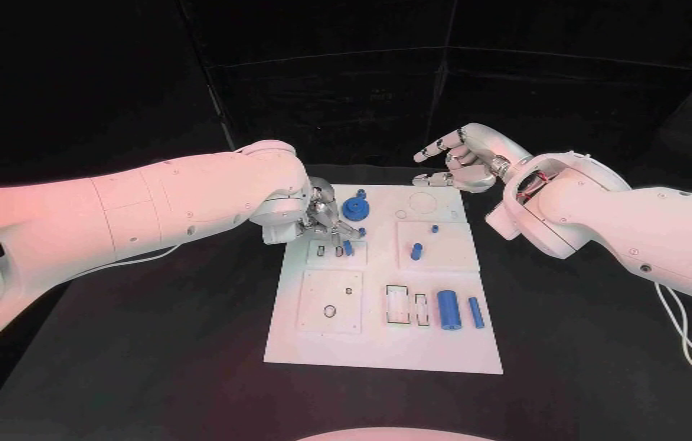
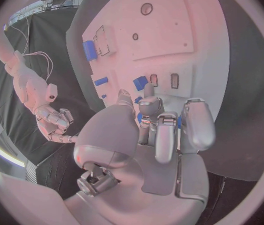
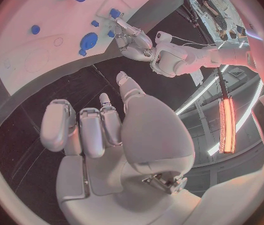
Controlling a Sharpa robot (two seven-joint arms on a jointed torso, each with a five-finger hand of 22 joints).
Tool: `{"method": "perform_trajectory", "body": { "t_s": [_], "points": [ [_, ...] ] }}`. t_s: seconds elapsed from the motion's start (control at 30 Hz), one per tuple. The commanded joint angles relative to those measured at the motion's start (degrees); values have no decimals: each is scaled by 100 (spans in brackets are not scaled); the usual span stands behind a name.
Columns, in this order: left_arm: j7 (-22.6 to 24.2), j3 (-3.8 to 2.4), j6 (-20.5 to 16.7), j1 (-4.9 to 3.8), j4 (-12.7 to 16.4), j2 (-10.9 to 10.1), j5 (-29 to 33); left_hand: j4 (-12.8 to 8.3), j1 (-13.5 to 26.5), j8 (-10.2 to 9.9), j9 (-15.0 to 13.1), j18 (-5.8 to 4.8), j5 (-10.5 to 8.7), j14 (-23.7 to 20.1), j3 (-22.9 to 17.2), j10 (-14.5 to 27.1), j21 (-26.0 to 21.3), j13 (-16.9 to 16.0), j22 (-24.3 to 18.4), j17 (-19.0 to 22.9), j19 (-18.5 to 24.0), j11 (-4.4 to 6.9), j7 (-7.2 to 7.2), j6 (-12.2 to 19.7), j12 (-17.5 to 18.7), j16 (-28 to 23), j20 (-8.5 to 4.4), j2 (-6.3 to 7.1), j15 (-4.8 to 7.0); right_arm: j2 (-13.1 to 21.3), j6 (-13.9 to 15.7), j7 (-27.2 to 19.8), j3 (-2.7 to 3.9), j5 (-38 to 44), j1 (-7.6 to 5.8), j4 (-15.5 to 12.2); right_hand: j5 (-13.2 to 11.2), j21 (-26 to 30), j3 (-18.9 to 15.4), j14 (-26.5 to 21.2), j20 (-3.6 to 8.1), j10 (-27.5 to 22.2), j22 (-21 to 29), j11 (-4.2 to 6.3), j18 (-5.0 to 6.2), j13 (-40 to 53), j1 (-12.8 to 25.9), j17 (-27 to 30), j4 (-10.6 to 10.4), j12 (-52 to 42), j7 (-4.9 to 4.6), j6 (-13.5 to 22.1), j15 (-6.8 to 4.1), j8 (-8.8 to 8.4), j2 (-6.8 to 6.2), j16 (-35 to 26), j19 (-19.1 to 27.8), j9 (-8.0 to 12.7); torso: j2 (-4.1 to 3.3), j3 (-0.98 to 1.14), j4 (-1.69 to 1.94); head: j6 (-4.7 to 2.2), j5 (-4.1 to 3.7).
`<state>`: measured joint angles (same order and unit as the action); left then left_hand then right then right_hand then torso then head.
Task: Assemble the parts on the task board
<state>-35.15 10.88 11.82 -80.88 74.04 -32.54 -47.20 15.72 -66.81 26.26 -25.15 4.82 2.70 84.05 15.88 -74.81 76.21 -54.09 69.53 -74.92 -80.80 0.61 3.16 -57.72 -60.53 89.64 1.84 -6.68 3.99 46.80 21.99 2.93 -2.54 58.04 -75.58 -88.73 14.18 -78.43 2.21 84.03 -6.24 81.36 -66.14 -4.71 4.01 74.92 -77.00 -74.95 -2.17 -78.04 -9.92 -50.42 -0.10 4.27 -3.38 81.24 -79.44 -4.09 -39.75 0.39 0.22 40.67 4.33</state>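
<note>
The left arm sweeps in from nine o'clock across the black surface (image 1: pixel 173 361), and the left hand (image 1: pixel 323 219) is poised over the upper left part of the white task board (image 1: pixel 387 351), palm down, fingers (image 2: pixel 167 135) curled in close together right above a small blue peg (image 1: pixel 348 247); whether they actually pinch that part, I cannot tell. Just at one o'clock of that hand lies the round blue gear-like part (image 1: pixel 356 208), close beside the fingertips. The right arm comes in from three o'clock, its wrist bent, and the right hand (image 1: pixel 459 158) hovers off the board's far edge at twelve o'clock, fingers (image 3: pixel 88 130) loosely bent, apart and holding nothing. On the board, a short blue peg (image 1: pixel 417 251) stands in the upper right panel, and down at five o'clock a blue cylinder (image 1: pixel 449 309) lies just beside a slimmer blue bar (image 1: pixel 475 311), both well apart from either hand.
</note>
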Motion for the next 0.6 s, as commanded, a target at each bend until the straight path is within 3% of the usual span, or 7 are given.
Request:
{"method": "perform_trajectory", "body": {
  "t_s": [0.03,0.6],
  "points": [
    [-48,2,165,-13,-39,27,-56,-11,-14,31,-7,-48,6,595,26,11,21,-6,6,-1508,-17,22,17,42,-21,36,11,-26,36,-3,-64,22,5,77,-11,-9,30,29,-36,324,26,4,5,17,69,396,-28,-165,-6,31,15,44,-3,26,1,25,-12,-3,-5,0,-8,10,-3],
    [-59,18,241,-12,-201,181,-77,-43,-59,101,-87,-53,6,595,18,3,45,-34,43,-1508,-21,29,9,70,-50,36,8,-60,40,-21,-66,30,5,80,-11,-10,37,35,-43,323,26,1,15,16,71,391,-24,-163,-12,35,15,44,-3,27,1,25,-10,-4,-7,-6,2,75,-12]
  ]
}}
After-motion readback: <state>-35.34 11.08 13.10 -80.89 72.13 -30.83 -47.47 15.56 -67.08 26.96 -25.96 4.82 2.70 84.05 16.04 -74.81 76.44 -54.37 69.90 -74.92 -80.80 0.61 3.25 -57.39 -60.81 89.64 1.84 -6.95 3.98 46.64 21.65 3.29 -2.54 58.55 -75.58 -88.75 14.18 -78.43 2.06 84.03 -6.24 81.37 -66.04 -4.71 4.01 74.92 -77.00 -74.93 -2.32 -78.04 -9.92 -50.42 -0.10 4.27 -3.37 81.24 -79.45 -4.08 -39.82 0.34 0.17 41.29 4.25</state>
